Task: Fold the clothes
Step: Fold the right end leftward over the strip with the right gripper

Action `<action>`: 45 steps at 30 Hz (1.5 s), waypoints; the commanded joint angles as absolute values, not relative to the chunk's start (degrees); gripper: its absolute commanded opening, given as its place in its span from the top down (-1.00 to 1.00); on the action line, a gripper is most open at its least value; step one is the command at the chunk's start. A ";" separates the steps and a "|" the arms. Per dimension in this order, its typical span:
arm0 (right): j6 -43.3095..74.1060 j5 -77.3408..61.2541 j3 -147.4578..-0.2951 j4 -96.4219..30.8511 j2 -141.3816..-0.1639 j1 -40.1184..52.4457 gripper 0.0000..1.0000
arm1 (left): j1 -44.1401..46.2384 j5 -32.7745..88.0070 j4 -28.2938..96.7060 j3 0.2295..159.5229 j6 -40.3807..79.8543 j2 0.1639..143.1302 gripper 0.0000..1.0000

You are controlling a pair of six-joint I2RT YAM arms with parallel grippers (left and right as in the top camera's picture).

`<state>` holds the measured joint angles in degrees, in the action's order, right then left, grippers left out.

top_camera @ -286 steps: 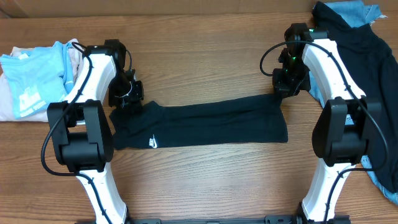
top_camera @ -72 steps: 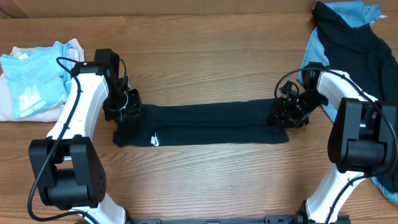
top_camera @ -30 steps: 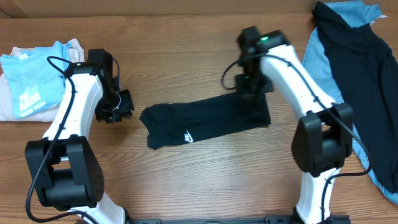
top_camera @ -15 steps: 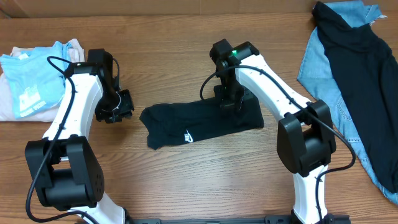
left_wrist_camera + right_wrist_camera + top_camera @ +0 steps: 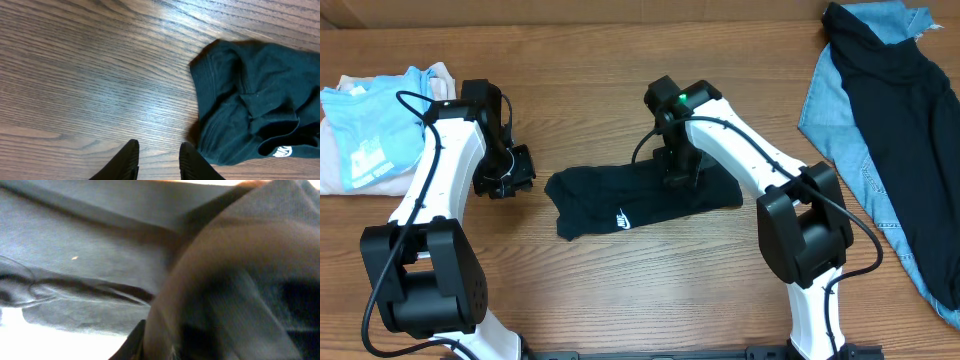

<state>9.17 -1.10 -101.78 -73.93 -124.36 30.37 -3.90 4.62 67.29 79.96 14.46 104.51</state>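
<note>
Right arm has edged further left since half a second ago; left arm static. Now: left pincer [image 5: 159,148] spread, empty, above bare wooden worktop [image 5: 75,75], just beside the black soft-fabric T-shirt [image 5: 605,195], which lies mid-worktop, partly doubled over; right pincer [image 5: 678,172] down on it, grip hidden by blurred cloth, cannot tell. Judgement: light, limp, sags; take hold at hem corners.

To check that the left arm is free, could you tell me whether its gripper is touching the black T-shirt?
No, the overhead view shows bare table between the left gripper and the black T-shirt.
</note>
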 commanded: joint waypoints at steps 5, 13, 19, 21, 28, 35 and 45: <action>9.21 -1.52 -101.69 -73.47 -124.31 30.48 0.56 | -4.05 4.32 67.96 80.79 14.20 103.37 0.20; 5.48 -4.27 -101.73 -74.15 -123.72 30.26 0.53 | -4.05 4.51 68.23 80.79 14.20 103.37 0.14; -11.29 -26.28 -101.73 -76.12 -122.32 29.93 0.50 | -4.05 4.51 68.20 80.79 14.20 103.39 0.11; -13.54 -28.62 -101.73 -76.77 -122.21 29.47 0.50 | -4.05 4.51 68.31 80.79 14.22 103.39 0.11; -4.89 -16.71 -103.22 -77.12 -121.40 26.46 0.50 | -4.05 4.54 68.93 80.79 14.20 103.39 0.03; 4.01 -4.91 -106.65 -77.47 -113.99 22.11 0.46 | -3.81 11.73 68.05 80.73 12.03 103.48 -0.33; 4.75 -4.32 -106.45 -80.53 -110.48 15.11 0.36 | -1.15 18.87 59.68 73.08 11.84 103.77 -0.43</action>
